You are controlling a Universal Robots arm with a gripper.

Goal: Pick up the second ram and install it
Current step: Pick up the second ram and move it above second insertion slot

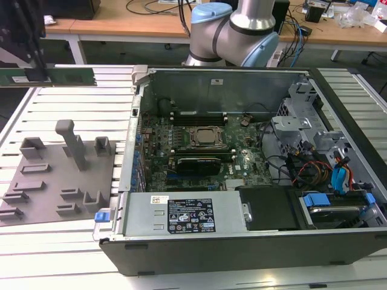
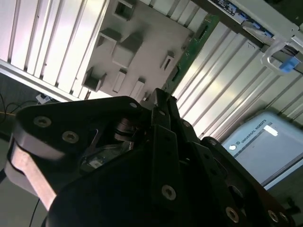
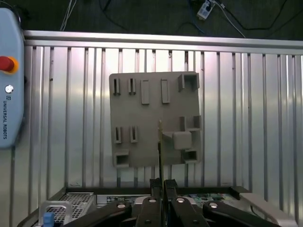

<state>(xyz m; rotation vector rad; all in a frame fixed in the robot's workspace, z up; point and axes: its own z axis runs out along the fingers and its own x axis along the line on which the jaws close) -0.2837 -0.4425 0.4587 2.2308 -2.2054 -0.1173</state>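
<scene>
One stick: the second ram [image 1: 69, 77] is clamped in the gripper [image 1: 37, 75], held level in the air at the exterior view's left, clear of the grey holder tray [image 1: 51, 178] and the open computer case [image 1: 242, 248]. The first wrist view shows it edge-on, a thin line over the tray; the second wrist view shows its green face, near end hidden behind the gripper body. The gripper points down, upper part cut off in the exterior view.

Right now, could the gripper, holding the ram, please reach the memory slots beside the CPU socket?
Probably yes. The gripper holds the second ram above the slatted table, outside the case, which lies open. The slots by the CPU socket look uncovered; the cables lie toward the exterior view's right.
</scene>
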